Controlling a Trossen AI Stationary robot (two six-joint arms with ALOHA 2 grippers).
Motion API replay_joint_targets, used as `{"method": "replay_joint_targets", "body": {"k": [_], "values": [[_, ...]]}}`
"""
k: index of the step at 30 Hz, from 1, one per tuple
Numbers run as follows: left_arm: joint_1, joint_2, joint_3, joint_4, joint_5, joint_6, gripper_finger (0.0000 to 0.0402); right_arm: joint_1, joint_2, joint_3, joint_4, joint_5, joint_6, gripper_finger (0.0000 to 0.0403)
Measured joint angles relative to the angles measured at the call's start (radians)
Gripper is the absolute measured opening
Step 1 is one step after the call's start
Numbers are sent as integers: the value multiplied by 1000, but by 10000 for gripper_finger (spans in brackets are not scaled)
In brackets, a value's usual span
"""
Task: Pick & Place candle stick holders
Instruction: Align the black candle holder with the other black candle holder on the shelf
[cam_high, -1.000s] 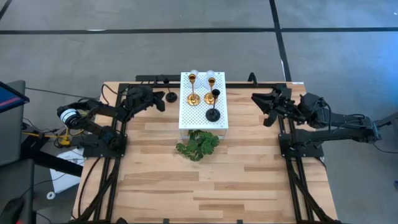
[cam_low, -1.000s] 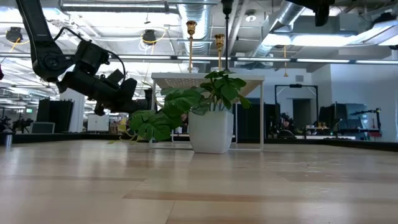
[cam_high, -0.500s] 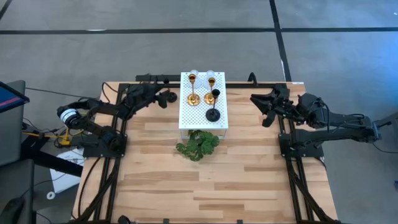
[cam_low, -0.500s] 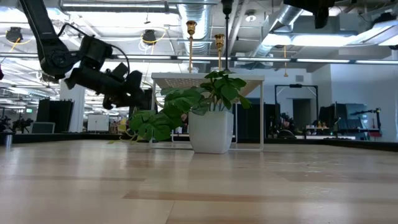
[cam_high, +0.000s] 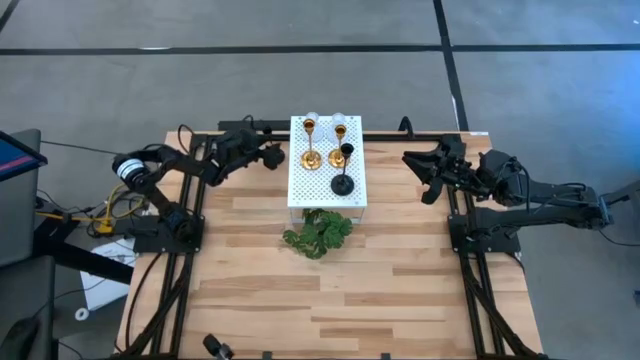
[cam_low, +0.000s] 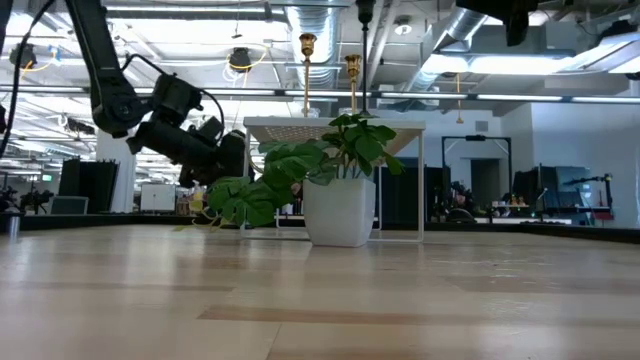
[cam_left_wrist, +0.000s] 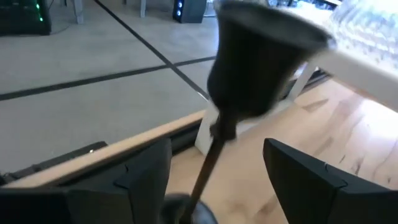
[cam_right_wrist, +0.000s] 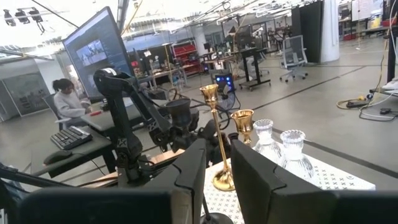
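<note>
A white perforated stand (cam_high: 322, 192) at the table's far middle carries two gold candle stick holders (cam_high: 311, 152), one black holder (cam_high: 343, 180) and two clear glass ones (cam_high: 325, 119). My left gripper (cam_high: 272, 155) hovers at the stand's left side, open. A second black holder (cam_left_wrist: 261, 62) shows blurred between its fingers, cup end away from the gripper and close to the stand's edge. My right gripper (cam_high: 418, 175) waits to the right of the stand with its fingers (cam_right_wrist: 217, 165) slightly apart on nothing. My left gripper's two fingers (cam_left_wrist: 143, 168) stand wide on either side of the black holder's thin stem (cam_left_wrist: 214, 149) and clear of it. The holder's base (cam_left_wrist: 186, 214) lies far back between them at the picture's edge. I cannot tell whether the gripper touches it there.
A leafy green plant (cam_high: 318, 233) in a white pot (cam_low: 340, 210) stands just in front of the stand. Bare wooden tabletop stretches across the near half. Black frame rails run down both sides. A person sits at a desk (cam_right_wrist: 65, 99) beyond the table.
My left gripper has gone toward the table's right edge, closer to the white stand, and has risen a little, while the arm behind it has lifted and swung toward the far edge.
</note>
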Motion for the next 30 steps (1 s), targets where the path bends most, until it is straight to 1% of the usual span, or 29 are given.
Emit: {"method": "replay_joint_targets", "body": {"k": [2, 4, 6, 8, 11, 18, 19, 23, 26, 30], "values": [[0, 9, 17, 3, -9, -1, 250, 0, 0, 0, 0, 0, 0, 68], [0, 9, 23, 5, -41, 3, 240, 0, 0, 0, 0, 0, 0, 68], [0, 9, 23, 4, -73, 13, 225, 0, 0, 0, 0, 0, 0, 68], [5, 9, 23, 4, -84, 15, 202, 0, 0, 0, 0, -1, 0, 68], [5, 9, 23, 4, -86, 14, 156, 0, 0, 0, 0, -1, 0, 68], [4, 9, 23, 4, -82, 11, 21, 0, 0, 0, 0, -1, 0, 68], [2, 6, 23, 4, -78, 1, 15, 0, 0, 0, 0, -1, 0, 68], [-10, -39, 23, -51, -75, -8, 18, 0, 0, 0, 0, -2, 0, 68], [-21, -130, 23, -219, -109, 21, 12, 0, 0, 0, 0, -2, 0, 68], [-37, -304, 22, -467, -151, 60, 13, 0, 0, 0, 0, -2, 0, 68]]}}
